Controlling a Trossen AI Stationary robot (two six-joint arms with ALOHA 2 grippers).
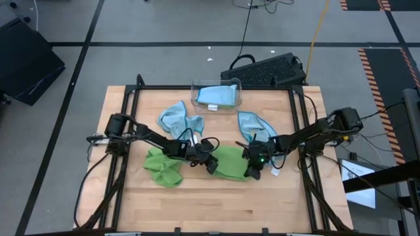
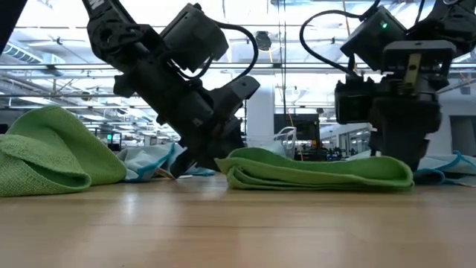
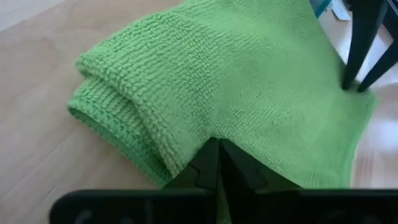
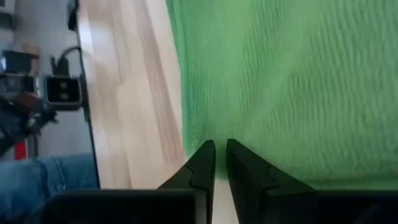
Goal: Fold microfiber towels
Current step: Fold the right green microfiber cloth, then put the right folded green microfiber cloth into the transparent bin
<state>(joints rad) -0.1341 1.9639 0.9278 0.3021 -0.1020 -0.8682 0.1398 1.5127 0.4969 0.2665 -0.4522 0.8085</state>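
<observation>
Green towel (image 2: 320,170), no readable label, pinched by left end effector (image 3: 217,163) and right end effector (image 4: 220,163).

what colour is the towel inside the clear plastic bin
Light blue; the towel in the bin shows best in the high view.

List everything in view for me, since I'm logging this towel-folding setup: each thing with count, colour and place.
green towel: one, lime, table centre, folded, pinched at both ends
second green towel: one, lime, crumpled, left of centre
blue towels: two, light blue, loose, behind the green ones
clear bin: one, far edge, holding another blue towel
table: one, light wood
bulky case: one, black, on the floor beyond the table
left gripper: fingers shut on the green towel's left end
right gripper: fingers shut on its right end
</observation>
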